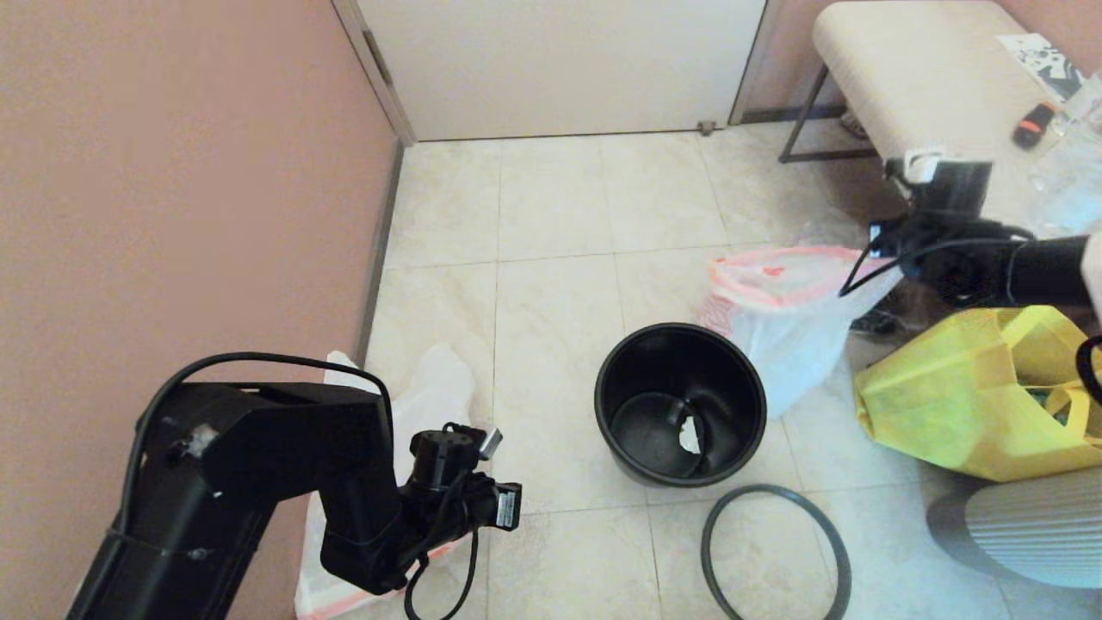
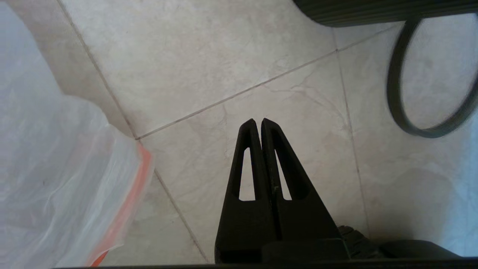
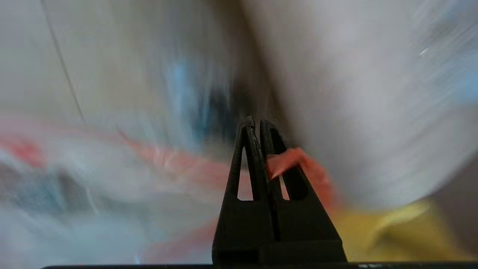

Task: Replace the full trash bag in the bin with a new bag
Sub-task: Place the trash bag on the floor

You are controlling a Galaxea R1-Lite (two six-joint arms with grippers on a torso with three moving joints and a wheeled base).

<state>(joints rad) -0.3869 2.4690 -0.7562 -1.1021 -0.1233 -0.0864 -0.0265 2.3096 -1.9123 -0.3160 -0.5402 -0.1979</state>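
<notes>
Left gripper [image 2: 258,121] closed, empty, low above floor; right gripper [image 3: 257,122] outstretched, pinching the bag's orange rim [image 3: 295,158].

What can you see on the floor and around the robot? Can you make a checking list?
Surface: pale tiled floor.
Job's things: bin upright, unlined, white scrap inside; hoop flat on the floor beside it; full trash bag just right of the bin; new bag by the wall, partly under the left arm.
Clutter: yellow tote bag; grey ribbed cylinder.
Grippers: left gripper jaws shut, empty, above the floor; right gripper jaws shut on the full trash bag's orange-pink rim.
Cables: black cable looping over the left arm.
Surroundings: pink wall, white door, padded bench.
</notes>
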